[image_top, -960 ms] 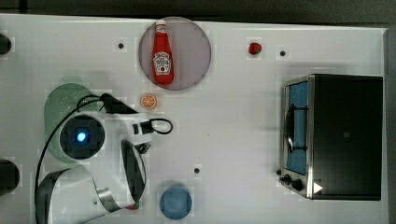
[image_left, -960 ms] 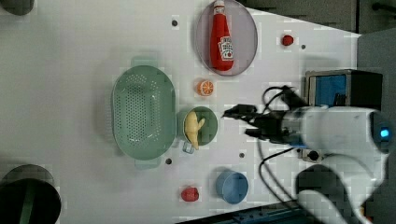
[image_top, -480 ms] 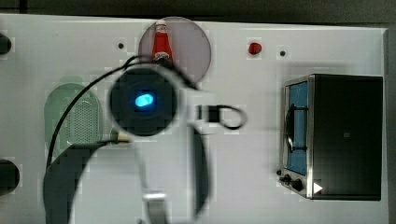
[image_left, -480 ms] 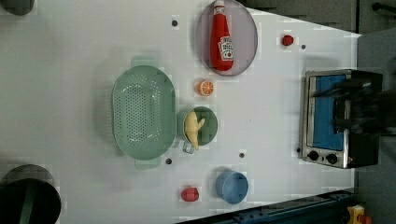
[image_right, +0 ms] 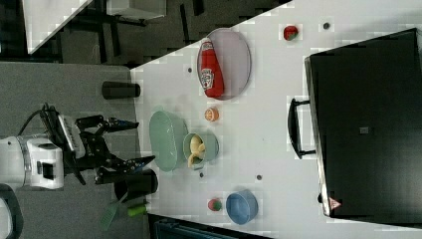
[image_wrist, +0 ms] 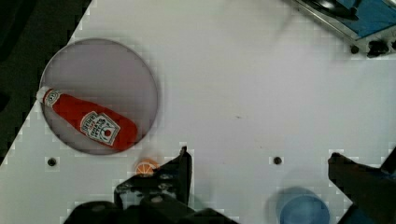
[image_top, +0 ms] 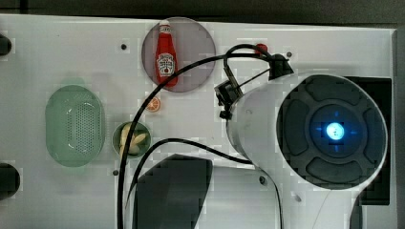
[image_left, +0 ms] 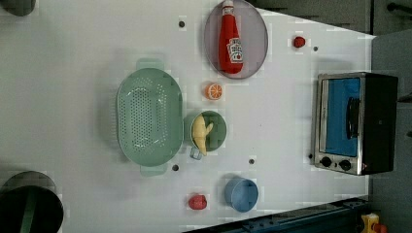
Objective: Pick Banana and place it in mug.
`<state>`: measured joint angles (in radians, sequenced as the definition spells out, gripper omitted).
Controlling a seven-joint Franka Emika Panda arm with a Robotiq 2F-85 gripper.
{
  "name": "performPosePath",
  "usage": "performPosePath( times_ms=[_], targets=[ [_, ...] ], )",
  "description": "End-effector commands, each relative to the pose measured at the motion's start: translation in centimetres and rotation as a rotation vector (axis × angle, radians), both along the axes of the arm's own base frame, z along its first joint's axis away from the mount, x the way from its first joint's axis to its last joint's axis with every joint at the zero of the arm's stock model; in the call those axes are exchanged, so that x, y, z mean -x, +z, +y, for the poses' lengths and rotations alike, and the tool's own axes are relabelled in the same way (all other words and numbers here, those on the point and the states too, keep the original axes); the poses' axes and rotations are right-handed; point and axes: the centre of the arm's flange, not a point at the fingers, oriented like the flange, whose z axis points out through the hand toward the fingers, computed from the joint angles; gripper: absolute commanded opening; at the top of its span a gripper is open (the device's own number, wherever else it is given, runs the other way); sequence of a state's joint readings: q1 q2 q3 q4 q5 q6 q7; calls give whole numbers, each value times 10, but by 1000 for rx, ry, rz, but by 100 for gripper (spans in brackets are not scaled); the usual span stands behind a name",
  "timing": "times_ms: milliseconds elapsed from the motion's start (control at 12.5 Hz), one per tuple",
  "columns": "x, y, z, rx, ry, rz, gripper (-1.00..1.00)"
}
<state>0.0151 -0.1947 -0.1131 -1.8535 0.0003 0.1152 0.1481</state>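
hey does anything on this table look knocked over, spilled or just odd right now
Nothing spilled or damaged. The ketchup bottle lies flat on the grey plate instead of standing, and the banana sits in the green mug with one end poking over the rim.

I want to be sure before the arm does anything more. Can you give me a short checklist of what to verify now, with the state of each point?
1. The banana is inside the mug: ok; one end leans over the rim.
2. The mug stands upright beside the green basket: ok.
3. The gripper is open and holds nothing: ok.
4. The gripper is away from the mug: ok; it is high above the table, between the mug and the oven.
5. Nearby things are undisturbed: ok; the orange slice lies flat, the ketchup bottle lies on its plate, the blue cup stands upright.
6. The banana is settled firmly: cannot tell.
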Motion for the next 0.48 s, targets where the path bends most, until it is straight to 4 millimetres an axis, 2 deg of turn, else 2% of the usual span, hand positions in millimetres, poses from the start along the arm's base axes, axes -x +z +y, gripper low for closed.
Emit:
performPosePath(
  times_ms=[80, 480],
  targets=[
    [-1, -5, 29, 13, 46, 23, 100],
    [0, -8, 31, 14, 49, 28, 100]
  ],
)
